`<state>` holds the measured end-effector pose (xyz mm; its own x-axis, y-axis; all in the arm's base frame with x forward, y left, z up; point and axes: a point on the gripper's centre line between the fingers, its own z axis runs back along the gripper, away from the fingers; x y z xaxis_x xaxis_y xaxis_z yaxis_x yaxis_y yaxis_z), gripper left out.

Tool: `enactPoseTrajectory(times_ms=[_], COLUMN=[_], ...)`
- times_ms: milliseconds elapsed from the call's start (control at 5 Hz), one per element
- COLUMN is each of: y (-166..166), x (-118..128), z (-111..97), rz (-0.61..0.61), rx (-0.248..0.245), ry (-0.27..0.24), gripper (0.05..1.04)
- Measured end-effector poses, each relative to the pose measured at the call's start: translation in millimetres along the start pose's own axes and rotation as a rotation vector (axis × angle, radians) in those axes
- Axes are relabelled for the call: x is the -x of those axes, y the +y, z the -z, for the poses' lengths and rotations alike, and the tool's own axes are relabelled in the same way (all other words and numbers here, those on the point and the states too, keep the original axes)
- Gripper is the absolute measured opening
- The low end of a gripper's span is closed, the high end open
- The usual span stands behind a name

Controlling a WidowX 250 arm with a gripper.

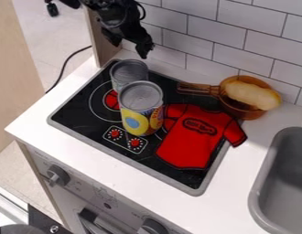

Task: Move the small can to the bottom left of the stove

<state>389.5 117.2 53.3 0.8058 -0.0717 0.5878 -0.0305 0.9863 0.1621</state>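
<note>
Gripper [129, 47] (black, two-finger unit) hung in the upper part of your cam. view, above the small can [127, 73] (silver-grey metal cylinder) as seen on screen, w/ its tips apart and nothing between them. The small can stood upright nr. the upper-left corner of the stove [77, 109] (flat black top, grey rim), just behind the large can [141, 119] (tall metal cylinder, yellow-and-blue label). Contact betw. cans: could not be confirmed.

Step in hand: approach, pre-grasp (judged); transfer was not yet begun. Next op.: you needed to align the tips over the small can, lower them around its sides, then close.

Caution: the large can stood close on the near side, so you risked tipping it if the descent ran too far fwd. After grasp, you had to lift the small can, route it clear of its neighbour, and set it upright at the btm. LH corner.
</note>
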Motion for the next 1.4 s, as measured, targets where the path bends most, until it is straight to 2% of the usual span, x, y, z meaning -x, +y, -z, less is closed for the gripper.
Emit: enactPoseTrajectory(times_ms=[400,600,800,1000,1200,1400], y=[-7.0,-7.5,-4.3,7.1,16.9,30.1], x=[8.2,13.8,28.5,39.6,48.3,54.3], z=[15.5,21.8,19.8,14.0,12.6,7.2], rz=[0.068,0.093,0.096,0.080,0.069,0.015], rx=[0.113,0.110,0.109,0.097,0.077,-0.021], ry=[0.030,0.040,0.097,0.163,0.201,0.228], gripper=[1.000,1.000,1.000,1.001,1.000,1.001])
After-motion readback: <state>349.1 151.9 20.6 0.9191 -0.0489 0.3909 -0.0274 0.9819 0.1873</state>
